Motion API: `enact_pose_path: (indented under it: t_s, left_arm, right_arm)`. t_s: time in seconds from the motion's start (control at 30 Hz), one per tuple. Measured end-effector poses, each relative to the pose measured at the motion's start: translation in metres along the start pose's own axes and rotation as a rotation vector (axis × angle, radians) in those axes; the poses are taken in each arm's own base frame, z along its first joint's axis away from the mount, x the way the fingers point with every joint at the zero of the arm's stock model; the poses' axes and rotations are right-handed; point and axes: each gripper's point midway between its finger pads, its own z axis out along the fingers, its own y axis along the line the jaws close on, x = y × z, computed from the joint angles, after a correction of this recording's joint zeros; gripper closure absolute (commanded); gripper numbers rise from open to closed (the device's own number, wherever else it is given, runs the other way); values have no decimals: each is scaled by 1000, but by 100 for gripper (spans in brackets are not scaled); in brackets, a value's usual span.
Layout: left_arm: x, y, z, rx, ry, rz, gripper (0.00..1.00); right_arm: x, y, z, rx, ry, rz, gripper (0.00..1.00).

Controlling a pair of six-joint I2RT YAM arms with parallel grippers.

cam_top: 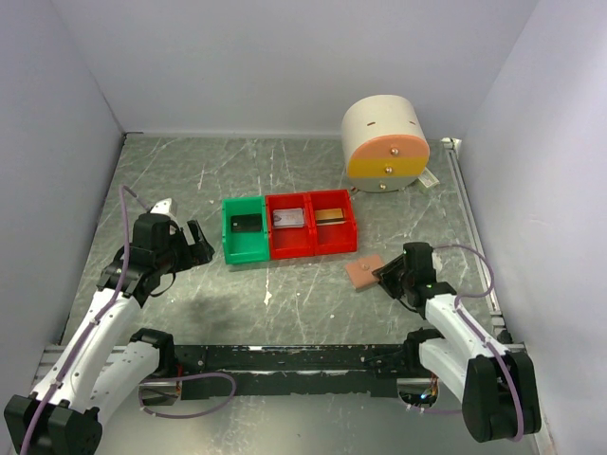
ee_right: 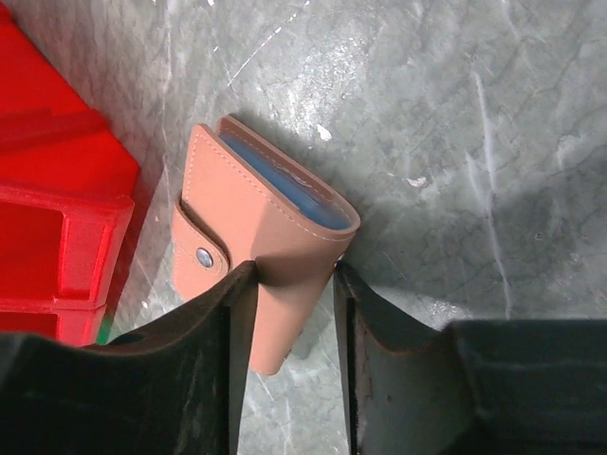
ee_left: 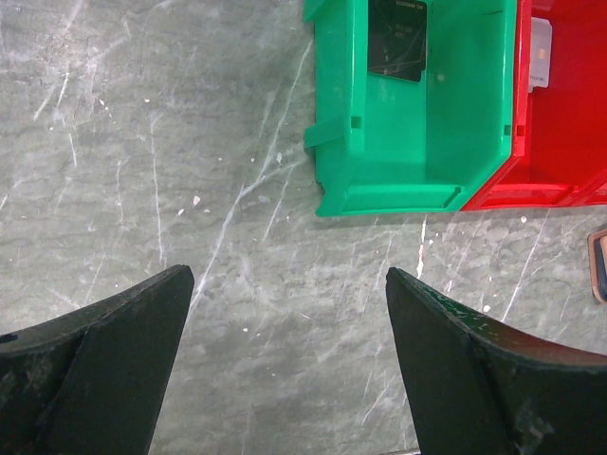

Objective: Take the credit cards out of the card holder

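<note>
The tan leather card holder (cam_top: pixel 363 272) lies on the table just right of the bins, folded, with its blue lining showing at the edge (ee_right: pixel 266 204). My right gripper (cam_top: pixel 391 272) (ee_right: pixel 294 270) is closing on its near end, one finger on each side. A dark credit card (cam_top: pixel 245 224) (ee_left: pixel 398 38) lies in the green bin (cam_top: pixel 245 250). A silver one (cam_top: pixel 288 217) lies in the middle red bin (cam_top: pixel 290 248), and a gold one (cam_top: pixel 330 214) in the right red bin (cam_top: pixel 338 244). My left gripper (cam_top: pixel 187 234) (ee_left: pixel 289 275) hangs open and empty left of the green bin.
A big cream cylinder with an orange band (cam_top: pixel 384 142) stands at the back right. White walls close the table on three sides. The three bins sit in a row in the middle.
</note>
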Motion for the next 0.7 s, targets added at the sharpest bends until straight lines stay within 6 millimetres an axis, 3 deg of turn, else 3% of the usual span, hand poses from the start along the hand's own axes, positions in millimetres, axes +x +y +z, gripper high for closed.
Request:
enact_pose_path:
  t_s: [0.17,0.47,0.7]
  left_arm:
    - [0,0,0,-1,2,-2,5]
    - [1,0,1,-2,4,-2,5]
    - [1,0,1,-2,5,-2,5]
  right_arm:
    - [3,-4,0,-19,-6,0,85]
    - [7,5,0,-59,32,-65,88]
    - [29,24,-11,-177,180,-233,91]
